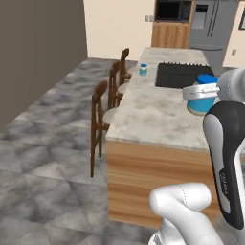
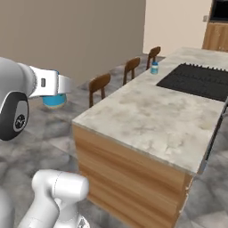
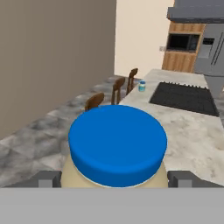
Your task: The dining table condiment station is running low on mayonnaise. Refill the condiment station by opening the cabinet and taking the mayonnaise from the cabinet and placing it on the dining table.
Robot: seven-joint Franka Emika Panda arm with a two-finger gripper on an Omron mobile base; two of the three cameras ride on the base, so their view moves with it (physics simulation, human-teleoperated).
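My gripper is shut on the mayonnaise, a squat jar with a blue lid and a pale cream body. Dark fingertips stand on either side of it. The held mayonnaise hangs in the air in my gripper, short of the near end of the dining table. From the right, the same jar shows left of the dining table. A twin jar stands at the table's far left edge. The cabinet is far back, beside the fridge.
A black cooktop is set into the far half of the table. Wooden stools line its left side. A brown wall runs along the left, with grey stone floor between. A fridge stands far back.
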